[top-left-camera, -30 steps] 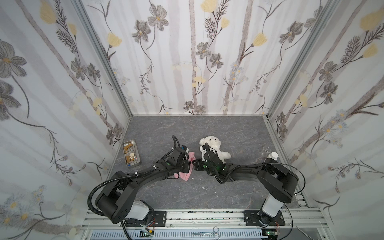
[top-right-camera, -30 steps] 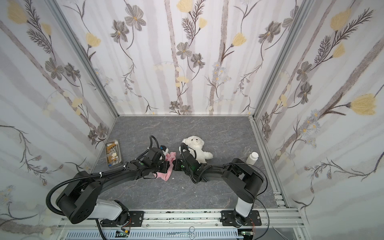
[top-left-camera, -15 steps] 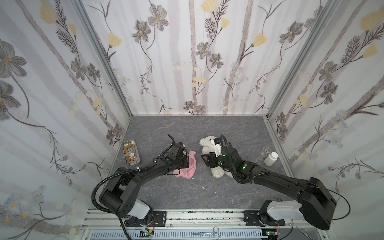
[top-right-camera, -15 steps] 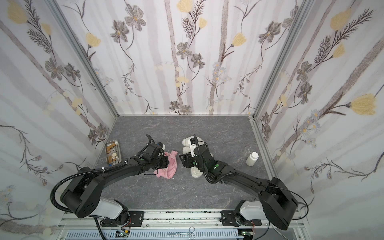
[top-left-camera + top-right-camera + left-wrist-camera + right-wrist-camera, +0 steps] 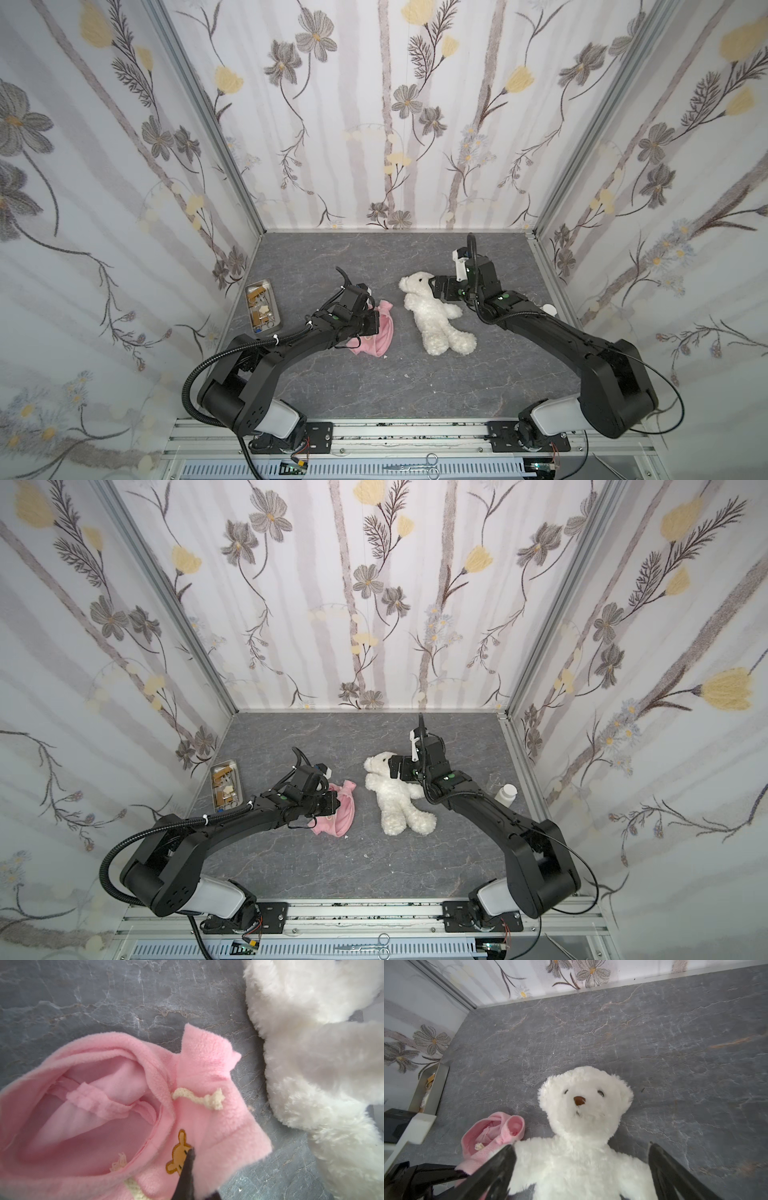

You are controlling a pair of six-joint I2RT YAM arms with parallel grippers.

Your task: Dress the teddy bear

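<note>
My left arm [image 5: 291,353] lies low, and the left gripper [image 5: 190,1159] is pinched tight on the pink hoodie [image 5: 104,1084]. My right arm [image 5: 540,328] reaches in, the right gripper [image 5: 580,1146] spread wide, holding nothing.

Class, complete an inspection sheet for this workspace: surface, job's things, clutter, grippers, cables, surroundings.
Surface: grey marbled tabletop.
Job's things: teddy bear lies face up; pink hoodie beside it.
Clutter: metal tray of small parts by left wall; white bottle by right wall.
Grippers: left gripper shut on pink hoodie; right gripper open over teddy bear, jaws apart.
Cables: black conduit loops at left arm's base; thin cable at right arm's.
Surroundings: floral walls; scissors on front rail.
</note>
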